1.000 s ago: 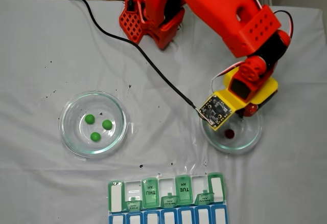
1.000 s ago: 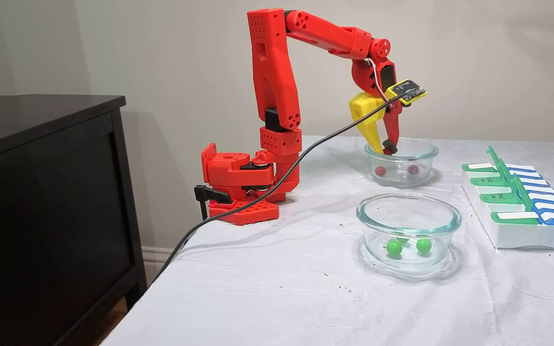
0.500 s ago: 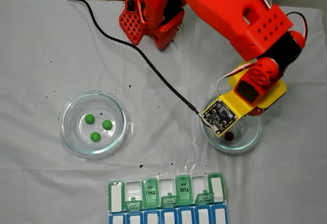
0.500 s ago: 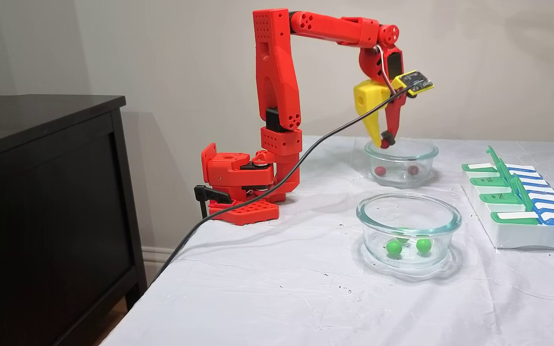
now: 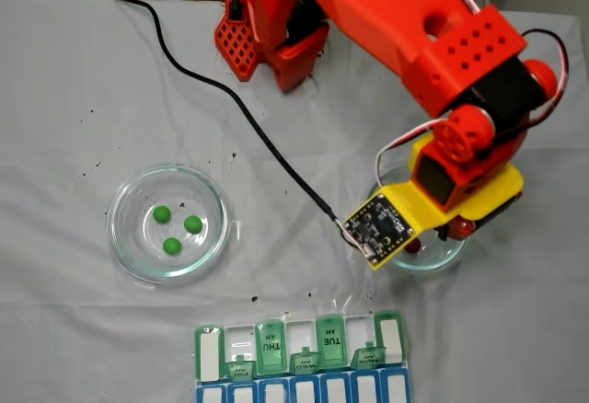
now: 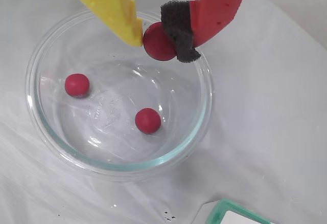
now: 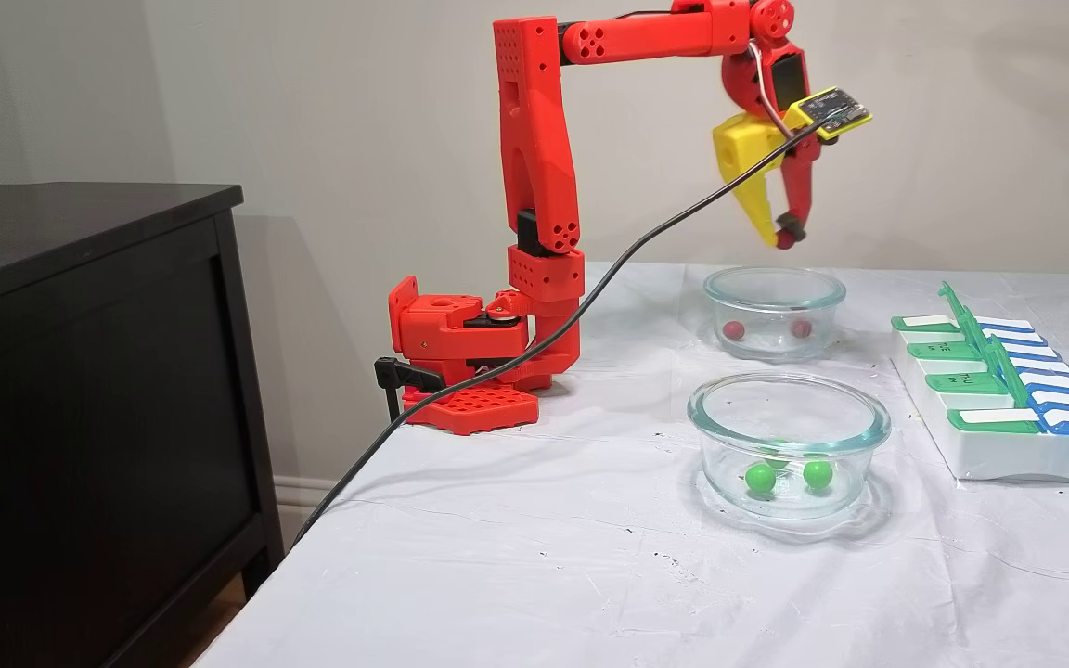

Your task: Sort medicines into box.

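My gripper point(image 6: 159, 39) is shut on one dark red medicine ball point(image 6: 156, 42), pinched between the yellow finger point(image 6: 110, 1) and the padded red finger point(image 6: 217, 4). It hangs well above the far glass dish point(image 7: 774, 283), gripper point(image 7: 780, 239) pointing down. Two red balls point(image 6: 77, 85) point(image 6: 148, 120) lie in that dish point(image 6: 204, 111). Three green balls point(image 5: 162, 213) point(image 5: 192, 224) point(image 5: 171, 246) rest in the other glass dish point(image 5: 124, 237). The box point(image 5: 211, 355) lies at the table's near edge in a fixed view, box point(image 7: 1008, 455) at the right in the side view, several green lids raised.
A black cable point(image 5: 230, 90) runs across the white cloth from the wrist board point(image 5: 377, 228) past the arm's red base point(image 7: 460, 343). A dark cabinet point(image 7: 80, 371) stands left of the table. Small black specks dot the cloth.
The gripper has risen out of the far dish with a red ball held between its fingers, and now hangs clear above the rim. Dishes and box have not moved.
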Motion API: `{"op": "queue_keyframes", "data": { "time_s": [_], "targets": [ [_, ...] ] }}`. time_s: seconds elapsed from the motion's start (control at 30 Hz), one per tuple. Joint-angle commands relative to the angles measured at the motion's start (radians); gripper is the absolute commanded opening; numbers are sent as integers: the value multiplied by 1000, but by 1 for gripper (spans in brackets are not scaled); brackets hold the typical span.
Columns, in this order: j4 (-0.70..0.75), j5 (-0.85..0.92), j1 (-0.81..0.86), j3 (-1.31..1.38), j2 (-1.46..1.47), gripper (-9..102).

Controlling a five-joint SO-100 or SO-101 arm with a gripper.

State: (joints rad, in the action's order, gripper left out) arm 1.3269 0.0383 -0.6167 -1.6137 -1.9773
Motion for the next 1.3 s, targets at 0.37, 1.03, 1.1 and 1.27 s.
{"op": "queue_keyframes", "data": {
  "time_s": [0.37,1.03,1.1,1.27],
  "targets": [
    [54,46,123,345,156,0],
    [-3,44,215,325,175,0],
    [-60,44,218,268,150,0],
    [-84,38,238,268,186,0]
  ]
}}
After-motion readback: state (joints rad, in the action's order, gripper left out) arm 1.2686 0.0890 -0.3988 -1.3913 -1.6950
